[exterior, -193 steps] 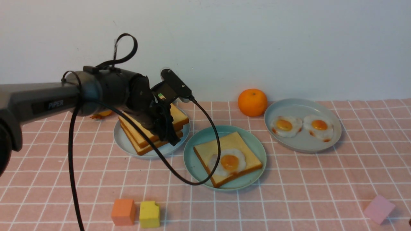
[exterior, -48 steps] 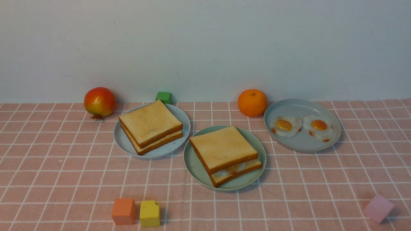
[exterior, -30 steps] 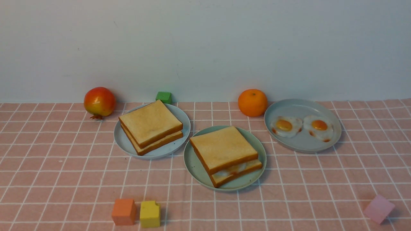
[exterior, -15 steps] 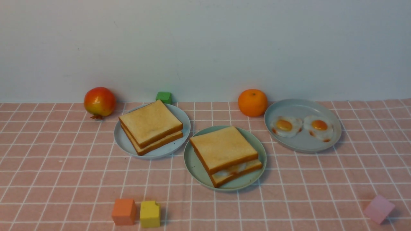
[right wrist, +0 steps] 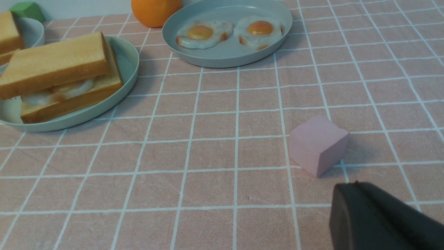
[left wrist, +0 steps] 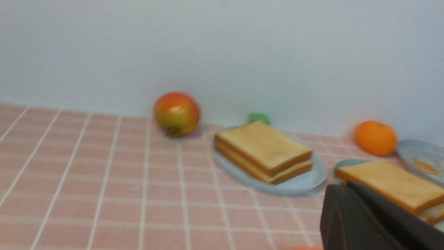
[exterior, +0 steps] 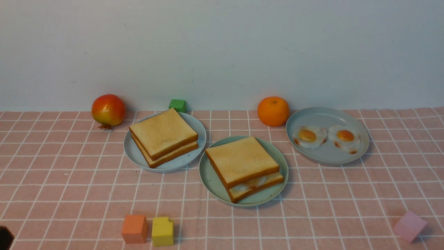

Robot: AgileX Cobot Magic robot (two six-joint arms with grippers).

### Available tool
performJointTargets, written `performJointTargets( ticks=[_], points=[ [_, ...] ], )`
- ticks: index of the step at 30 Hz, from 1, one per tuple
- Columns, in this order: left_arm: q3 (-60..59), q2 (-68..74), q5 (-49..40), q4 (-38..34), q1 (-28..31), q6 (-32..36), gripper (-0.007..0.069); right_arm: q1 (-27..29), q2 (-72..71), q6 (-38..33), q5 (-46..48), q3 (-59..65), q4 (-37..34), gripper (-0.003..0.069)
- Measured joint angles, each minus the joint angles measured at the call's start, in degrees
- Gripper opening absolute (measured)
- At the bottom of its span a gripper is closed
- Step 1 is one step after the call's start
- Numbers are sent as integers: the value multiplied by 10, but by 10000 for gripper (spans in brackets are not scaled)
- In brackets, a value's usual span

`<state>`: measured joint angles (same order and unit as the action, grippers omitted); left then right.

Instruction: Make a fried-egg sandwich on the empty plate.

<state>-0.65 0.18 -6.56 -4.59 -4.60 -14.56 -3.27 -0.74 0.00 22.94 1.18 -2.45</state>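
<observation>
The fried-egg sandwich (exterior: 241, 159) lies on the mint-green plate (exterior: 208, 177) in the middle of the table. It is two toast slices with white egg showing between them at the front edge. Neither gripper touches it. In the left wrist view my left gripper (left wrist: 347, 185) is shut and empty, with its black fingers pressed together. It is on the near side of the sandwich (left wrist: 388, 182), apart from it. My right gripper (right wrist: 352, 185) is also shut and empty, low over the cloth beside the pink cube (right wrist: 317, 144). It is well away from the sandwich (right wrist: 55, 66).
A stack of two plain toasts (exterior: 162, 133) sits on a blue-grey plate (exterior: 133, 154) at the left. Two fried eggs (exterior: 308, 136) lie on another plate (exterior: 326, 156) at the right. Also here: orange (exterior: 273, 111), red fruit (exterior: 108, 110), and green (exterior: 177, 104), orange (exterior: 133, 228), yellow (exterior: 162, 231) and pink (exterior: 409, 225) cubes.
Several seconds ago my left arm was at the toast stack and the egg lay uncovered. A slice now covers it. In the last half second a dark tip entered the lower left corner.
</observation>
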Motion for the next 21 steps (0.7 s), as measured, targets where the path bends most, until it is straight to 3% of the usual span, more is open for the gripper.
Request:
performJointTargets(
  ticks=[4, 9, 21],
  points=[
    [-8, -7, -122, 17, 56, -67, 13, 0, 0, 0, 0, 0, -1, 25],
    [-6, -7, -133, 20, 61, -80, 13, 0, 0, 0, 0, 0, -1, 30],
    [-6, -7, -134, 20, 13, -82, 13, 0, 0, 0, 0, 0, -1, 46]
  ],
)
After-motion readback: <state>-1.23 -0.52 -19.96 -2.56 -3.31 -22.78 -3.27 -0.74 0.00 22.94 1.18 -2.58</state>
